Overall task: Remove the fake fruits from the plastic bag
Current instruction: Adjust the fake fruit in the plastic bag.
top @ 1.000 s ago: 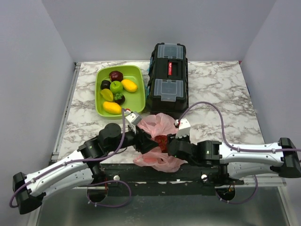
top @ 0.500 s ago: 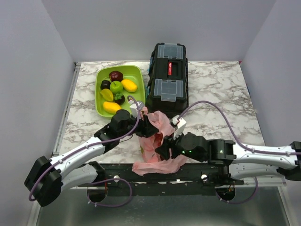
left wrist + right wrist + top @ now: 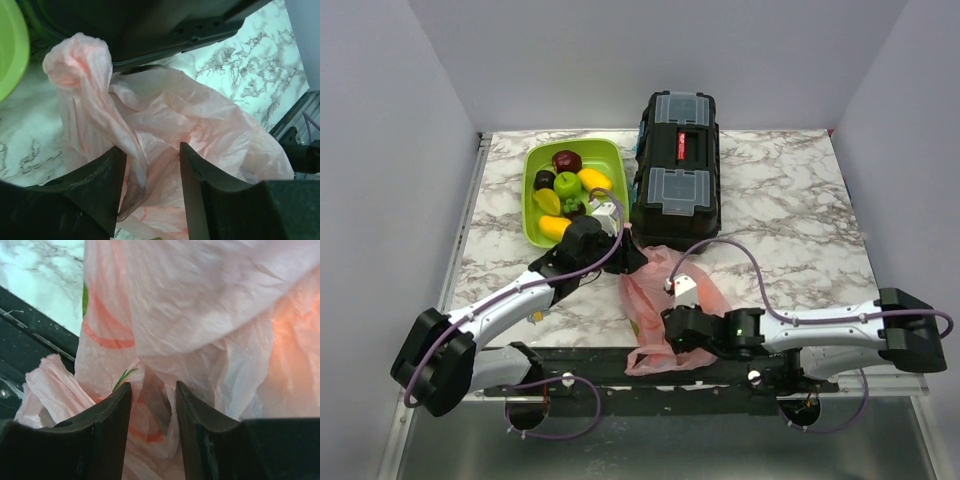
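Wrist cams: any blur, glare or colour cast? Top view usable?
Left wrist: plastic bag sharp, left fingers dark and soft, marble table tinted cyan. Right wrist: bag fills the frame, backlit orange glow at right, right fingers near-black silhouettes. Top external: even light, sharp, no glare; toolbox detail readable.

On the counter (image 3: 790,210), the plastic bag (image 3: 642,297) lies before the toolbox (image 3: 678,165) at the near edge; the tray (image 3: 616,170) sits left of the toolbox
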